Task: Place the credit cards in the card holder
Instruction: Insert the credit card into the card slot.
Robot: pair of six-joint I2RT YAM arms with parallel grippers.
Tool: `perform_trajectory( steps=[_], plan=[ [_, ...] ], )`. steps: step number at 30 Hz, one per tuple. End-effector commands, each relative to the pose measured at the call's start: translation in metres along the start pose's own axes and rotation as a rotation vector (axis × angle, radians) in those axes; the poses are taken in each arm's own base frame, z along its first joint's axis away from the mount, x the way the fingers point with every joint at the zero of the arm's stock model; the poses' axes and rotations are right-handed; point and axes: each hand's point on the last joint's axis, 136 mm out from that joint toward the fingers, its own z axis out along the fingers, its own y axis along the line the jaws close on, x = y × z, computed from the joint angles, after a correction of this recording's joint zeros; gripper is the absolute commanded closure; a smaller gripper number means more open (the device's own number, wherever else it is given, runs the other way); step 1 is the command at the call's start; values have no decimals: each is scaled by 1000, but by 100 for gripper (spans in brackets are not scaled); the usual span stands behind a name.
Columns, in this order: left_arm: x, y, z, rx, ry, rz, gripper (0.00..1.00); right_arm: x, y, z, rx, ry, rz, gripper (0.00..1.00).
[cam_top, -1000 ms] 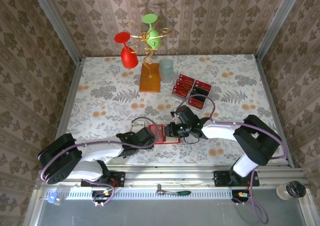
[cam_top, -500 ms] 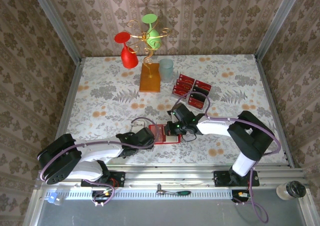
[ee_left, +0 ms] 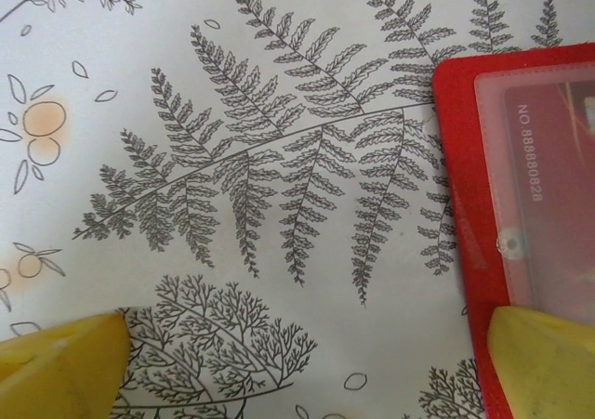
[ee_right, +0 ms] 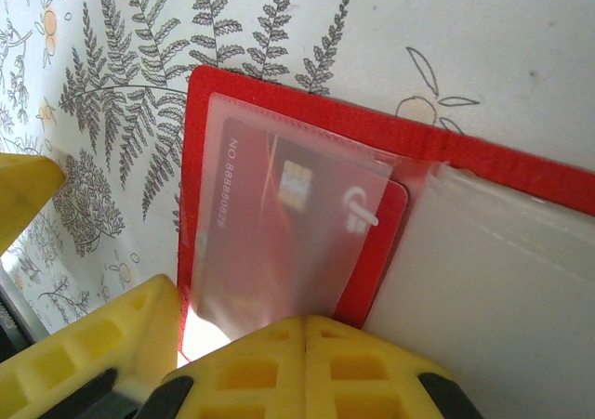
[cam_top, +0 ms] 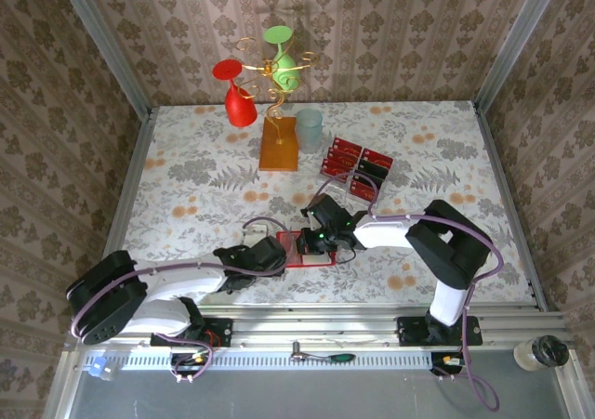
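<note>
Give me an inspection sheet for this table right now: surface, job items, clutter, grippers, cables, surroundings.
Surface: flower-print tablecloth.
Job's things: flat red folding wallet open, one red card in its translucent pocket; pile of red and dark cards farther back.
Clutter: gold wire stand with orange-brown base, red glass, green glass; pale cup beside.
Grippers: left gripper open, one finger at the wallet's edge; right gripper shut at the pocket's edge.
Cables: purple cables looped along both arms.
Surroundings: patterned wallpaper walls; screwdriver on near rail.
</note>
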Motion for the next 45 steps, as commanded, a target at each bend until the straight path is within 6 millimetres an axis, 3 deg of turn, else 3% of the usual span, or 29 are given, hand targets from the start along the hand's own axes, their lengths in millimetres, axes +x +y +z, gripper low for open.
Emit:
perform_trajectory(
  steps=[1,11,19,45],
  plan=[
    [-1,15,-6,-27,-11,-28,0,3,1,7,2,21,17,100],
    [-26,12,-9,28,-36,-77,0,-8,15,-15,9,-15,-24,98],
    [-20,5,2,39,-7,-72,0,-12,13,-31,60,-40,-63,97],
    [-5,17,13,-26,30,-60,0,-6,-6,-6,125,29,-61,100]
  ],
)
